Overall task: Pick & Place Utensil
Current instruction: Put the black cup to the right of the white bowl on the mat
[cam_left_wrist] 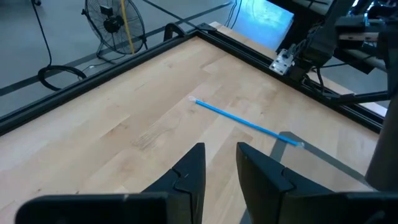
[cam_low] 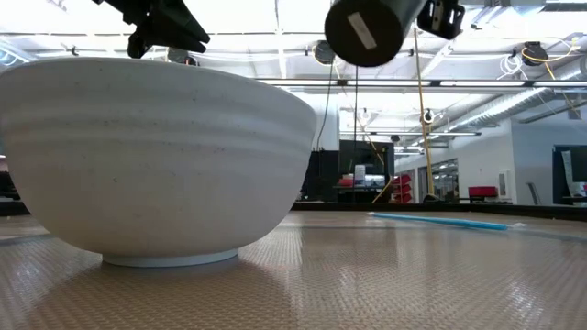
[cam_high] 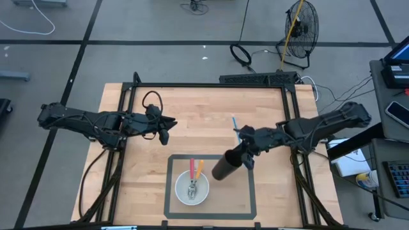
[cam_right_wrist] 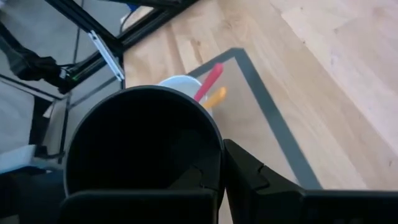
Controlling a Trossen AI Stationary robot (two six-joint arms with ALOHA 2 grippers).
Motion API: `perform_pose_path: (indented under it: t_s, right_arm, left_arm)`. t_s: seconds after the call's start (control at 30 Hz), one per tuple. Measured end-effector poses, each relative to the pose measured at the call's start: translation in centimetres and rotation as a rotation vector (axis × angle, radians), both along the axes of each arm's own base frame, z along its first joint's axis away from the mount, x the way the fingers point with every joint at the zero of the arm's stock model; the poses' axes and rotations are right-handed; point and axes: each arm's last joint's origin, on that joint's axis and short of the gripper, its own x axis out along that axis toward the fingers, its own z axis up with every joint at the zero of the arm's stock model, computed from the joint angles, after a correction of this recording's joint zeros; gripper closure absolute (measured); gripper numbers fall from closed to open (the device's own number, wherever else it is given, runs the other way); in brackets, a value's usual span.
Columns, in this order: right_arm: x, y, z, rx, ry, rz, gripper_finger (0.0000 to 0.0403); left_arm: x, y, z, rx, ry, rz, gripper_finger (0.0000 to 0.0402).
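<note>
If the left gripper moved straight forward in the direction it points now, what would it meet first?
Most likely the blue utensil lying on the wooden table, straight ahead of the left gripper. How high the gripper is above the table is unclear, so it might pass over.

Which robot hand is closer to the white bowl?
The right hand, holding a black cup just beside the white bowl. The left hand hovers farther back over bare table.

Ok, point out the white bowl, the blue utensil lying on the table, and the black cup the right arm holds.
white bowl [cam_high: 183, 195]: high view, on its bare rim.
blue utensil [cam_left_wrist: 245, 124]: left wrist view, mid-handle.
black cup [cam_high: 225, 166]: high view, on its side wall.
</note>
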Motion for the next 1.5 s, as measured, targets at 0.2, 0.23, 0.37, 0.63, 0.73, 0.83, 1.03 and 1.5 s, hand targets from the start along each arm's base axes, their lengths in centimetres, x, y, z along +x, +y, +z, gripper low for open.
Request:
perform_pose_path:
  t_s: [0.2, 0.23, 0.37, 0.63, 0.73, 0.83, 1.03, 1.5]
  right_arm:
    - [1.1, 1.8, -1.6, 0.019, 0.052, 0.004, 0.0403]
    - [1.4, 2.1, -1.9, 0.023, 0.062, 0.007, 0.0403]
    - [2.2, 3.2, -3.0, 0.039, 0.088, -0.002, 0.0403]
    - [2.8, 5.5, -4.3, 0.037, 0.150, -0.072, 0.0403]
    - [3.0, 6.2, -4.2, 0.028, 0.206, -0.081, 0.0403]
    - [3.4, 6.8, -3.7, 0.008, 0.274, -0.090, 0.0403]
    - [4.6, 7.5, -3.0, -0.027, 0.351, -0.109, 0.0403]
    - [6.0, 8.0, -5.3, -0.051, 0.438, -0.178, 0.0403]
  left_arm:
    - [0.0, 0.0, 0.0, -0.001, 0.002, -0.001, 0.0309]
    - [0.0, 0.0, 0.0, -0.002, 0.003, -0.004, 0.0309]
    - [0.0, -0.1, -0.1, -0.015, 0.007, -0.032, 0.0309]
    - [-0.1, -0.2, -0.3, -0.018, 0.043, -0.068, 0.0309]
    - [-0.1, -0.2, -0.4, -0.011, 0.055, -0.071, 0.0309]
    - [-0.2, -0.2, -0.5, -0.006, 0.063, -0.074, 0.0309]
    - [-0.2, -0.2, -0.5, 0.003, 0.075, -0.078, 0.0309]
    - [-0.4, -0.2, -0.9, 0.003, 0.124, -0.096, 0.0309]
